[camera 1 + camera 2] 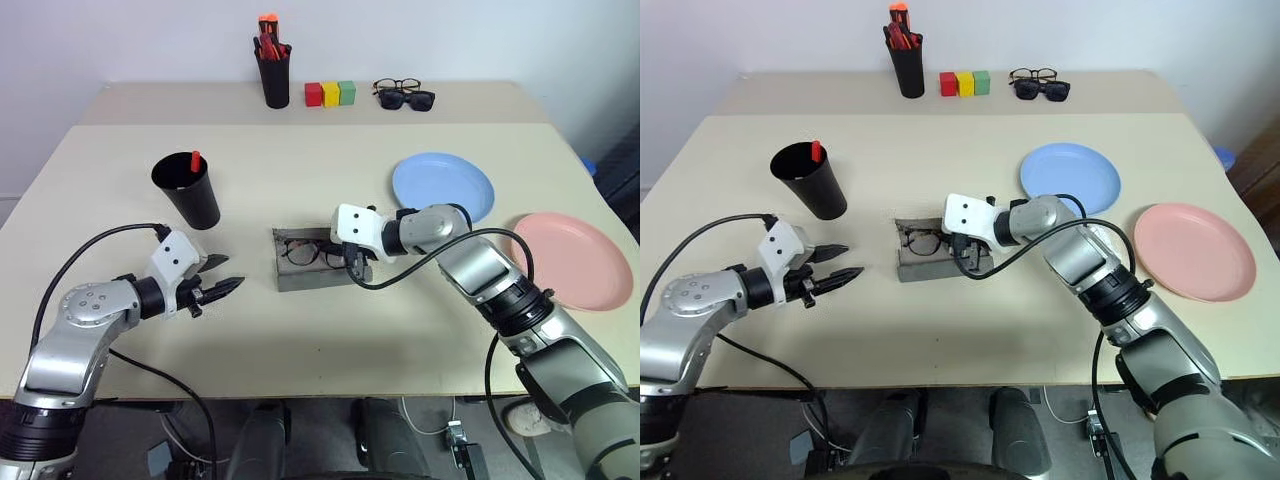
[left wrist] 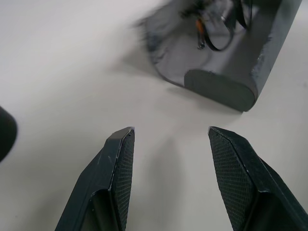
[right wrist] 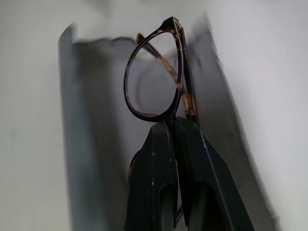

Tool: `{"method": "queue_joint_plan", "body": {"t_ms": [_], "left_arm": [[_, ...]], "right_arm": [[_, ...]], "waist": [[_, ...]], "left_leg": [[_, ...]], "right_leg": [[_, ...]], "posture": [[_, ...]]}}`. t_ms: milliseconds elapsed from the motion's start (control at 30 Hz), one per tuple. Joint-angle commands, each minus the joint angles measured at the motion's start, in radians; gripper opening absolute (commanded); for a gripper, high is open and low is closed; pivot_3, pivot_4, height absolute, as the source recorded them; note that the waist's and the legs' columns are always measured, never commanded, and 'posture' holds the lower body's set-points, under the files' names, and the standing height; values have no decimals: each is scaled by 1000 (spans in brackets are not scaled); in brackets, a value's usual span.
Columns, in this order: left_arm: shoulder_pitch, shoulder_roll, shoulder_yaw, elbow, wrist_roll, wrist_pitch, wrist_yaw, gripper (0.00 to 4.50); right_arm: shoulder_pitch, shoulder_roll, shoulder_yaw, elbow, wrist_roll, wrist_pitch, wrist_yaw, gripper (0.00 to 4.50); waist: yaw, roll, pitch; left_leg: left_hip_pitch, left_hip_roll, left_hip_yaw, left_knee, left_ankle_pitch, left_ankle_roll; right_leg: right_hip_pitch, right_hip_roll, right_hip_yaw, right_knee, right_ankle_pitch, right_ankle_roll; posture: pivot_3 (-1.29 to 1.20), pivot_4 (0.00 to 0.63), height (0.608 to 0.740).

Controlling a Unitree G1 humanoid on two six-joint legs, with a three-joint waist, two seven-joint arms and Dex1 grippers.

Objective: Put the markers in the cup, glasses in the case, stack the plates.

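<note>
Over the open case at mid-tabletop, I am holding my right tool clenched on the glasses, which are sitting inside it. I am aiming to seat the frame flat before letting go. My left tool is hanging released beside the case, grasping nothing, ready to steady it.

Matt grey case, smooth plastic plates, matte black cup, textured claw pads.
</note>
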Motion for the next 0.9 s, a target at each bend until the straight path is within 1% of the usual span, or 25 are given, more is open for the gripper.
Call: {"method": "queue_joint_plan", "body": {"t_ms": [33, 67, 100, 133, 167, 200, 233, 300, 400, 500, 567, 600, 667, 767, 900], "left_arm": [[-12, -13, 30, -39, -32, 19, 30, 2480], [-29, -30, 32, -36, -49, 31, 46, 2480], [-54, -52, 36, -30, -71, 44, 63, 2480], [-82, -75, 41, -20, -87, 56, 84, 2221], [-116, -99, 39, -5, -94, 62, 105, 1946], [-148, -115, 29, 8, -92, 61, 120, 1660], [-191, -134, 10, 28, -77, 58, 141, 1165], [-289, -166, -42, 87, -26, 59, 190, 253], [-439, -217, -121, 209, 38, 63, 237, 253], [-601, -275, -205, 395, 72, 100, 216, 253], [-701, -310, -225, 527, 37, 245, 180, 253], [-744, -319, -248, 589, 56, 257, 171, 253], [-831, -355, -235, 727, 55, 303, 180, 253], [-892, -362, -270, 844, 89, 293, 143, 253], [-894, -334, -349, 859, 126, 277, 28, 253]], "right_arm": [[1, 10, -54, -65, 28, 32, 44, 629], [0, 16, -61, -67, 24, 39, 40, 929], [-1, 22, -68, -67, 13, 41, 29, 1399], [-1, 29, -76, -68, 3, 45, 17, 1953], [-1, 39, -91, -71, -1, 52, -2, 2387], [-1, 45, -105, -78, 1, 62, -14, 2919], [1, 45, -120, -90, 5, 73, -21, 3410], [13, 36, -149, -126, 12, 91, -30, 3419], [50, 15, -197, -190, 23, 121, -43, 3419], [132, -25, -271, -315, 66, 152, -39, 3419], [197, -51, -326, -410, 104, 178, -39, 3419], [233, -59, -355, -463, 126, 194, -46, 3419], [302, -65, -415, -557, 174, 240, -68, 3419], [403, -75, -485, -641, 213, 325, -121, 3419], [521, -103, -535, -697, 203, 359, -179, 3419]], "waist": [[-2, 0, 0], [-4, 0, 0], [-4, 0, 0], [-3, 0, 0], [-3, 0, 0], [-2, 0, 0], [-2, -1, 0], [5, 0, 0], [13, -1, 0], [26, -1, 0], [26, -1, 0], [23, -1, 0], [22, -1, 0], [9, -1, 0], [0, -1, 0]], "left_leg": [[0, 0, 0, 0, 0, 0], [0, 0, 0, 0, 0, 0], [1, 0, 0, 0, 0, 0], [1, 0, 0, 0, 0, 0], [1, 0, 0, 1, 0, 0], [1, 0, -1, 1, 0, 0], [1, 0, -1, 2, 0, 0], [1, 0, -1, 2, 0, 0], [1, 0, -1, 2, 0, 0], [0, -1, -1, 2, 0, 0], [0, -1, -1, 2, 0, 0], [0, -1, -1, 2, 0, 0], [0, -1, -1, 2, 0, 0], [0, 0, -1, 2, 0, 0], [0, 0, -1, 2, 0, 0]], "right_leg": [[0, 0, 0, 0, 0, 0], [0, 0, 0, 1, 0, 0], [0, 0, 0, 1, 0, 0], [0, 0, 0, 1, 0, 0], [0, 1, 0, 1, 0, 0], [1, 1, 0, 1, 0, 0], [1, 1, 0, 2, 0, 0], [1, 1, 0, 1, 0, 0], [1, 1, 0, 1, 0, 1], [1, 1, 0, 1, 1, 1], [1, 1, 0, 1, 0, 1], [1, 1, -1, 1, 0, 1], [1, 1, 0, 1, 0, 1], [1, 2, 0, 1, 0, 1], [1, 2, 0, 2, 0, 1]], "posture": [[0, 150, 740], [0, 150, 740], [0, 150, 740], [0, 150, 740], [0, 150, 740], [0, 150, 740], [0, 150, 740], [0, 150, 740], [0, 150, 740], [0, 150, 740], [0, 150, 740], [0, 150, 740], [0, 150, 740], [0, 150, 740], [0, 150, 740]]}}
